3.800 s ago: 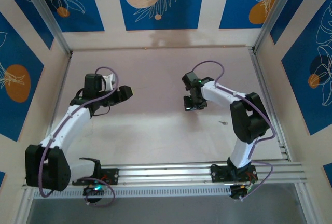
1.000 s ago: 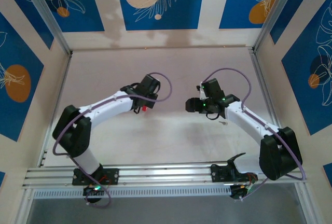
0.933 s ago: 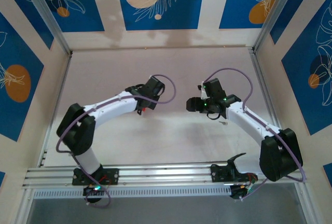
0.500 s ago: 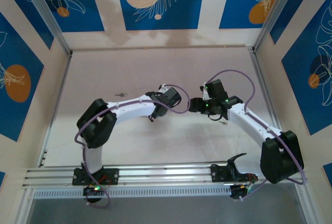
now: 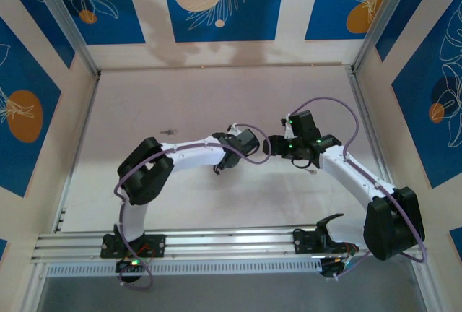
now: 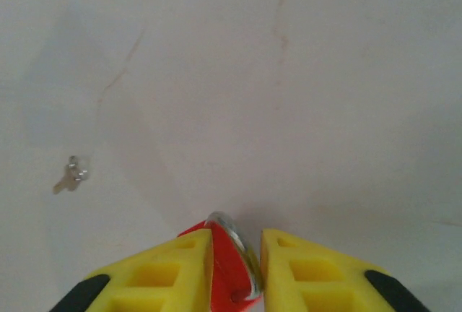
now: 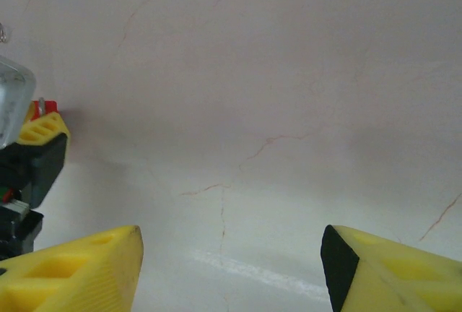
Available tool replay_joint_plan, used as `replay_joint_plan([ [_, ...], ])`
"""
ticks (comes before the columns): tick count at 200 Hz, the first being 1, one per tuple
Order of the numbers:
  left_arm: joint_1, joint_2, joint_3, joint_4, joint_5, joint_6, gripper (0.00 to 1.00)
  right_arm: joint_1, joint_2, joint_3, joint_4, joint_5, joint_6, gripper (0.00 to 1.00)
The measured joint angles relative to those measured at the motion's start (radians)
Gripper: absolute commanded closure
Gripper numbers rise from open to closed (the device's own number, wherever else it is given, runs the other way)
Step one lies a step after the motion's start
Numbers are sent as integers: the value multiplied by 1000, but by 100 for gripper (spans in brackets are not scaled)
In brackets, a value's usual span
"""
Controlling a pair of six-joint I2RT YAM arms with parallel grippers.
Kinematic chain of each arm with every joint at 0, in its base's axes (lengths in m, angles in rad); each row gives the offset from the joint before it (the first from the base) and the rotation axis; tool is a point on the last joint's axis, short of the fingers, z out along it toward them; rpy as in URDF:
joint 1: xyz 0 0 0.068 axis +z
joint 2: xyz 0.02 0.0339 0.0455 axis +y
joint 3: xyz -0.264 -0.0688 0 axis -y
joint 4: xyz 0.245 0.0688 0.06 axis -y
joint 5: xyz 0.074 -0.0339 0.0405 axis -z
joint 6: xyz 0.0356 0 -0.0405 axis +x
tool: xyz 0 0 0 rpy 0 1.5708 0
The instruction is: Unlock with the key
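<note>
Two pincers served: my left pincer [image 6: 236, 245] grasped the red padlock [image 6: 225, 272], shackle forward, apparently to steady it for unlocking; the key [image 6: 72, 175] lay ahead-left of it, well apart, while my right pincer [image 7: 231, 254] stood released and empty, presumably free to collect it.
</note>
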Motion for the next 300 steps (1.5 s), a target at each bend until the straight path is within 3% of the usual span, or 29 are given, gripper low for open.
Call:
replay_joint_plan([
  [16,0,4,7,-7,42,-8,64,-8,0,0,-1,0,0,33],
  [39,0,5,38,-23,104,-8,42,-14,0,0,-3,0,0,33],
  [57,5,1,69,-30,174,4,34,-14,-7,0,-6,0,0,32],
  [95,69,-61,82,-36,330,19,32,-11,-26,0,-13,2,0,32],
  [150,422,-127,-27,53,709,49,26,8,-34,0,-30,8,3,27],
  [178,425,-119,-49,66,890,83,21,10,-39,0,-29,8,4,26],
  [206,415,-90,-52,116,1037,101,23,10,-39,0,-30,11,3,26],
  [251,415,-66,-90,146,1054,102,23,10,-39,0,-29,11,3,26],
  [300,417,-123,-144,156,985,98,22,10,-31,0,-28,11,3,26],
])
